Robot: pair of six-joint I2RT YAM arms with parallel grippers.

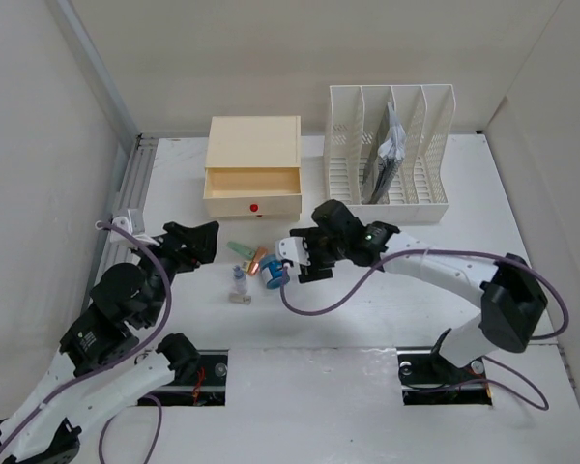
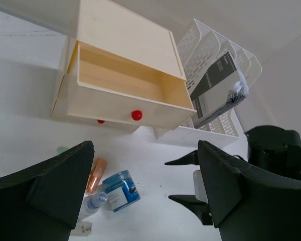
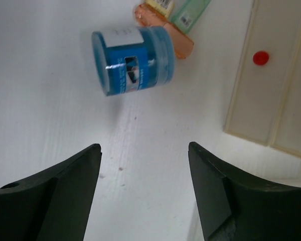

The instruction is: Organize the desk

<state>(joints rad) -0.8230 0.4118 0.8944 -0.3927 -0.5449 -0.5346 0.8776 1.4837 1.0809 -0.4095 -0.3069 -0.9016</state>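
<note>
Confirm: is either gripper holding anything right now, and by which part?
Nothing held. The left gripper and the right gripper are both open and empty; the blue jar lies on its side on the desk, untouched.

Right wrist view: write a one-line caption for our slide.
Open fingers point toward a blue jar lying on the white desk, cream drawer box at right.

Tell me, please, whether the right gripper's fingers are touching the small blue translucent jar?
Apart. The right wrist view shows bare white desk between the open fingers of the right gripper and the small blue translucent jar.
</note>
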